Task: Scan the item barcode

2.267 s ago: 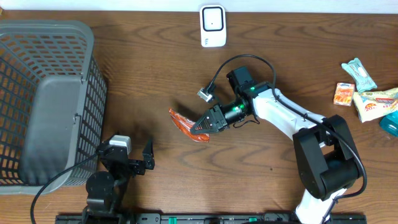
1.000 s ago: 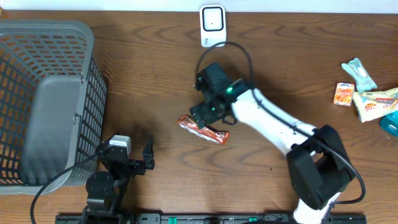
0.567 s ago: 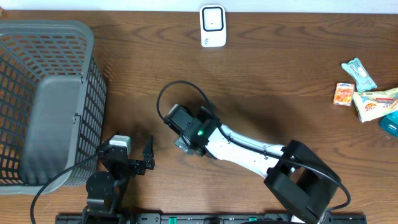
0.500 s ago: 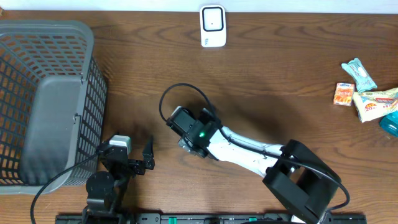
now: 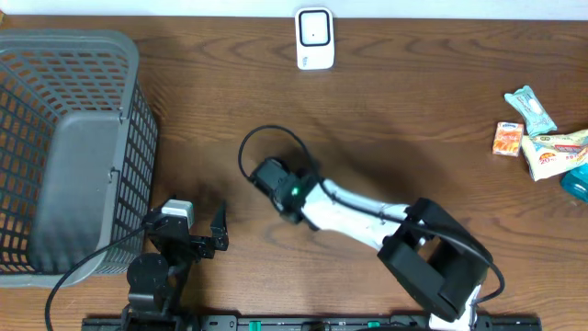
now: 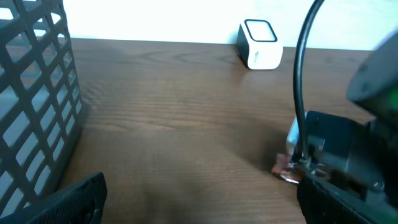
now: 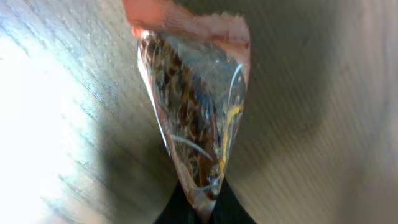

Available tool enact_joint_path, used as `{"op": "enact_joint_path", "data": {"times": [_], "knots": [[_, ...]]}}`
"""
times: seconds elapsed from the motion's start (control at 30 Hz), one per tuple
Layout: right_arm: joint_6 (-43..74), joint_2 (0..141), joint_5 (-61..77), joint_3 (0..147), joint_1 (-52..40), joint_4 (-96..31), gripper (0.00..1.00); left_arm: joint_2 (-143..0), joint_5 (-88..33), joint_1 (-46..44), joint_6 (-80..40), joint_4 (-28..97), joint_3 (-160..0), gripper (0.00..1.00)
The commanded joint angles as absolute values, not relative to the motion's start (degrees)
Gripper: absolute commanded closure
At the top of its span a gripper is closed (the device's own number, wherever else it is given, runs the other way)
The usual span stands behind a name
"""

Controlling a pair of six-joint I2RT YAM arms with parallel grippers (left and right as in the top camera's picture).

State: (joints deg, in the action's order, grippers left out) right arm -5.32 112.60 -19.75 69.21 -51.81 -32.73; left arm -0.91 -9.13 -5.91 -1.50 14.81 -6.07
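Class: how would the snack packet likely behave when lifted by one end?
Likely floppy: the packet is thin, crinkled film, pinched at its tip by the right claw. Probably light; loose contents may shift. The glossy film could slip.

**Overhead view.** Even, diffuse light from above. The table (image 5: 441, 101) reads mid-brown with crisp grain. A soft shadow lies on the table up and right of the right arm (image 5: 349, 207), and another runs along the right flank of the basket (image 5: 73, 147). The white scanner (image 5: 313, 37) is close to clipping.

**Left wrist view.** The wall (image 6: 155, 15) is blown out to plain white. The fingers (image 6: 68, 199) of the left pincer (image 6: 202, 208) are black, featureless and out of focus at the 2 lower corners. The right arm is blurred at the right edge.

**Right wrist view.** Very close and soft. Glare washes out the table at left, and the right side falls into shadow. The clear film of the packet (image 7: 196, 118) carries bright specular streaks.
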Motion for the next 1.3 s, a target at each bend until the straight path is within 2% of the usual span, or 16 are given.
{"op": "enact_joint_path", "data": {"times": [0.0, 0.13, 0.2, 0.3, 0.37, 0.57, 0.7, 0.83, 0.97, 1.27], "knots": [[-3.66, 113.84, -0.56, 79.09, -46.37, -41.41, 0.99, -0.6, -9.87, -6.2, -1.58, 15.35, -4.82, 0.02], [-5.43, 113.84, 30.96, 86.65, -36.45, -49.89, 0.99, -0.6, -9.87, -6.2, -1.58, 15.35, -4.82, 0.02], [-5.45, 113.89, 42.09, 86.48, -31.99, -51.51, 0.99, -0.6, -9.87, -6.2, -1.58, 15.33, -4.82, 0.02], [-5.52, 113.93, 54.89, 85.62, -26.55, -54.33, 0.99, -0.6, -9.87, -6.2, -1.58, 15.33, -4.82, 0.02], [-7.77, 113.93, 68.12, 84.82, -23.09, -56.49, 0.99, -0.6, -9.87, -6.2, -1.58, 15.35, -4.82, 0.02], [-7.99, 113.93, 89.23, 84.62, -21.45, -62.76, 0.99, -0.6, -9.87, -6.2, -1.58, 15.33, -4.82, 0.02], [0.49, 113.91, 89.47, 84.62, -21.58, -72.71, 0.99, -0.6, -9.87, -6.2, -1.58, 15.33, -4.82, 0.02], [2.31, 113.91, 89.45, 84.62, -21.45, -79.42, 0.99, -0.6, -9.87, -6.2, -1.58, 15.35, -4.82, 0.02], [8.84, 113.91, 89.47, 84.62, -21.21, -81.89, 0.99, -0.6, -9.87, -6.2, -1.58, 15.33, -4.82, 0.02], [5.02, 113.91, 89.47, 84.62, -20.88, -82.35, 0.99, -0.6, -9.87, -6.2, -1.58, 15.33, -4.82, 0.02]]}}
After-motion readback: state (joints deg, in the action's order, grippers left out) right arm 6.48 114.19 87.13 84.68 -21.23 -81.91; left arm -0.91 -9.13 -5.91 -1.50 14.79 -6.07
